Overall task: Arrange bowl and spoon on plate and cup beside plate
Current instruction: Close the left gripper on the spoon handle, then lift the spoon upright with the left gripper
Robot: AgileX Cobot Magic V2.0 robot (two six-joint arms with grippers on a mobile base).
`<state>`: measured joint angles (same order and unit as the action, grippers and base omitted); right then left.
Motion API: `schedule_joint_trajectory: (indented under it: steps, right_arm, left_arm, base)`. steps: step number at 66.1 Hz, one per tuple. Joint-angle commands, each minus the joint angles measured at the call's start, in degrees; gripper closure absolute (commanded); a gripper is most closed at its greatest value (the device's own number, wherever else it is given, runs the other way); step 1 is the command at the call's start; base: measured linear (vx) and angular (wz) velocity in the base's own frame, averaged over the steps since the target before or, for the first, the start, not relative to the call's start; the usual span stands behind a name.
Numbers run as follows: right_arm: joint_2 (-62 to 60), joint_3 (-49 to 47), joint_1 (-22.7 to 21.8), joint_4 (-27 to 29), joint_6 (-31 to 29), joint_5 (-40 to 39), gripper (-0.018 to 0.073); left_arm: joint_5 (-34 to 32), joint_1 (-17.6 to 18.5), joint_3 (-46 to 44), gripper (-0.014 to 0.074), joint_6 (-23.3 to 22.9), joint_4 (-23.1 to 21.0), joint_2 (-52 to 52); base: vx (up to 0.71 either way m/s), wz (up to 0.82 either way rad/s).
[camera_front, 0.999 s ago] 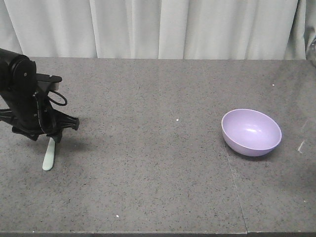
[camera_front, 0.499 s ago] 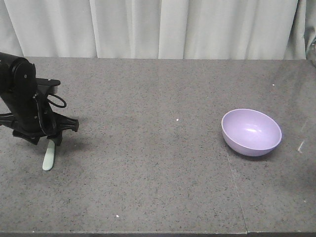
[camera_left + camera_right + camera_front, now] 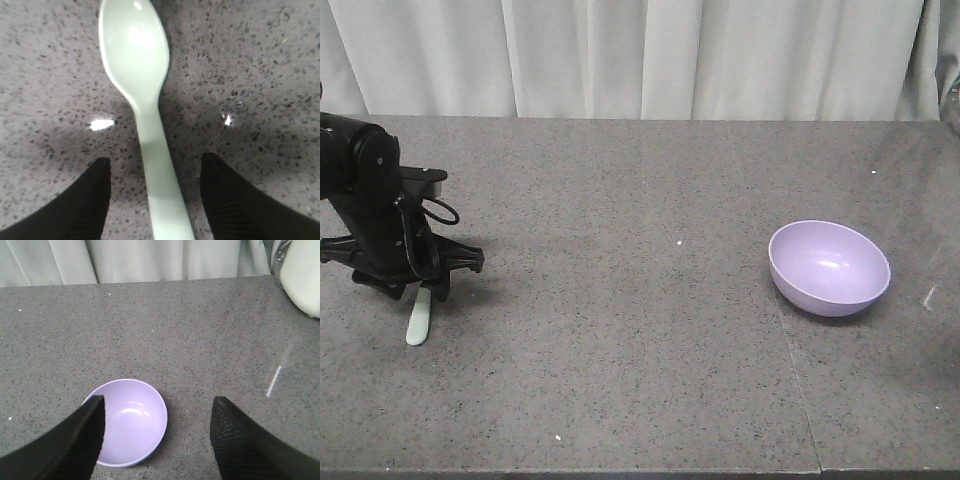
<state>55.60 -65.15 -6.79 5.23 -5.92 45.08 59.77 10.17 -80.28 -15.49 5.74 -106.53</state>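
In the front view, the left gripper (image 3: 418, 289) is hovering low over the grey speckled tabletop (image 3: 640, 360), and the mint-green spoon (image 3: 417, 322) is lying flat with its handle end sticking out just below the fingertips. The lavender bowl (image 3: 829, 268) is sitting upright, well apart from those jaws, across the table. No plate or cup is showing in any view.

In the left wrist view, the jaws are standing spread. One dark finger (image 3: 87, 200) is flanking each side of the spoon's handle with a gap on both sides, so neither is touching it. The spoon's bowl is pointing away, beyond the fingertips.

In the right wrist view, the right gripper (image 3: 157, 440) is hanging high and tilted, off to the side of the bowl, with its jaws spread and holding nothing. The bowl is lying beyond them, nearer one finger than the other.

The step in hand is looking like the pickup of the spoon. The next move is likely calling for the left fingers to sink to the tabletop and close squarely across the thin handle, since it is lying flat and could slide or twist.
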Motion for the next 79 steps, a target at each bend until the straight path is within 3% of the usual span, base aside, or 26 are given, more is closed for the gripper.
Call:
schedule_joint_trajectory:
  steps: [1,26,36,49,69,79]
  right_arm:
    - [-0.48,-1.71,-0.13,0.01,-0.54,-3.10,0.0104]
    - [-0.48,-1.71,-0.13,0.07,-0.54,-3.17,0.0104]
    - [-0.48,-1.71,-0.13,0.07,-0.54,-3.22,0.0104]
    - [-0.48,-1.71,-0.13,0.02,-1.02,-2.87,0.0104]
    - [-0.42,-1.71,-0.13,-0.63,-0.96,-2.34,0.0104]
    - [0.73,-1.89,-0.24,-0.70,-0.07,-2.42,0.0104]
  left_arm:
    - [-0.62,0.04,-1.48,0.0202,-0.20,-0.61,1.28]
    - [1.55,0.04,-1.48,0.0235,1.74,-0.53,0.08]
    - [2.69,0.04,-1.48,0.0362,4.05,-0.53,0.08]
    - [3.51,0.04,-1.48,0.0607,5.46,-0.53,0.08]
    - [2.84,0.11,-1.53,0.0603,7.22,-1.25,2.84]
    - [-1.23,0.11,-1.53,0.0603,7.92,-5.05,8.36]
  base:
    - [0.00,0.00]
    - [0.00,0.00]
    - [0.00,0.00]
    - [0.00,0.00]
    - [0.00,0.00]
    - [0.00,0.00]
